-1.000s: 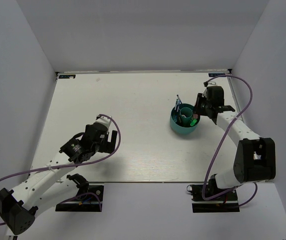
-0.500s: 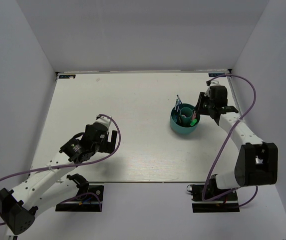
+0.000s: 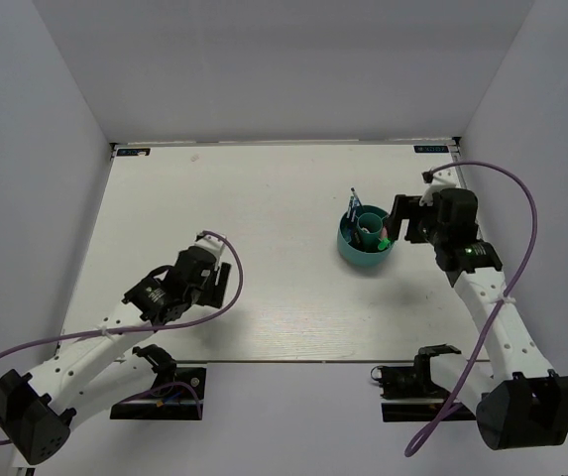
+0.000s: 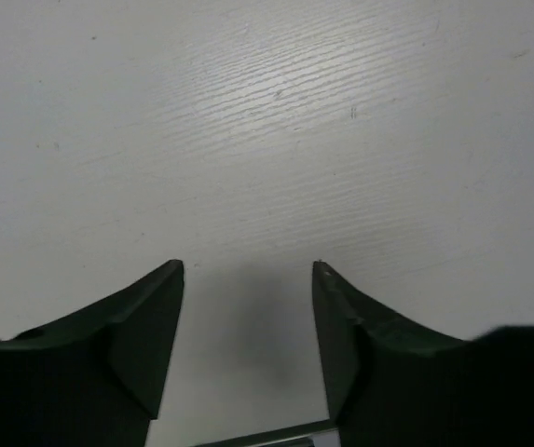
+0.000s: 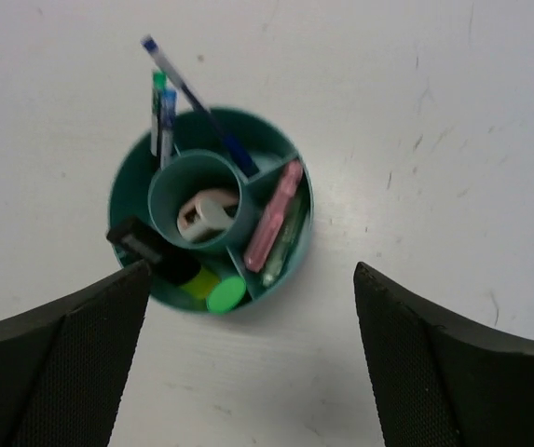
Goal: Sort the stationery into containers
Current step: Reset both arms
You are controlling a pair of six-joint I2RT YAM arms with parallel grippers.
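The round teal organiser (image 3: 346, 247) (image 5: 117, 197) stands right of the table's middle and holds all the stationery in view. Two blue pens (image 5: 167, 104) lean out of a back compartment. A pink marker (image 5: 277, 216) and a pale green marker (image 5: 285, 244) share another. Two black highlighters, one green-capped (image 5: 226, 294) and one with yellow (image 5: 195, 279) showing, lie in the front one. A white-pink eraser (image 5: 205, 212) sits in the central tube. My right gripper (image 3: 402, 224) (image 5: 250, 268) hangs open just right of the organiser, holding nothing. My left gripper (image 3: 226, 283) (image 4: 248, 266) is open over bare table at the near left.
White walls (image 3: 65, 119) close in the table on the left, back and right. Purple cables (image 3: 521, 213) loop off both arms. The table's near edge (image 3: 284, 361) runs just ahead of the arm bases.
My right gripper has opened and drawn back to the right of the organiser, leaving the green-capped highlighter inside. The left gripper has narrowed a little and shifted slightly.
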